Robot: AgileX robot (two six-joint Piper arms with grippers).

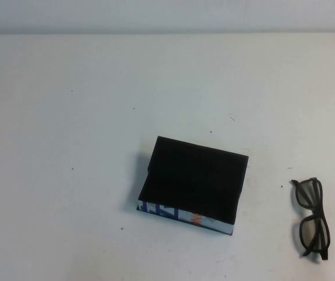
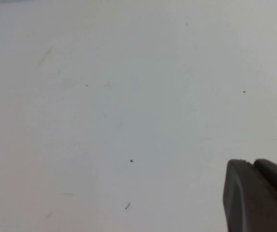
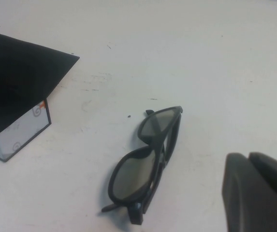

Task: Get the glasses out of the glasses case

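The glasses (image 1: 312, 218) are already laid on the counter (image 1: 68, 117), well apart from the glasses case (image 1: 193, 182). The right gripper (image 3: 256, 193) is held near them, the left gripper (image 2: 256, 193) over bare counter (the fingers of both are closed).

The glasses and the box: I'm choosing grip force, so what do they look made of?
The glasses look like dark, slightly glossy moulded plastic: thick frame, greyish see-through lenses. The box looks like matte black card with a printed white paper side strip, probably cardboard. Both lie on the white table. The left hand and right hand each show only at their own wrist view's edge.
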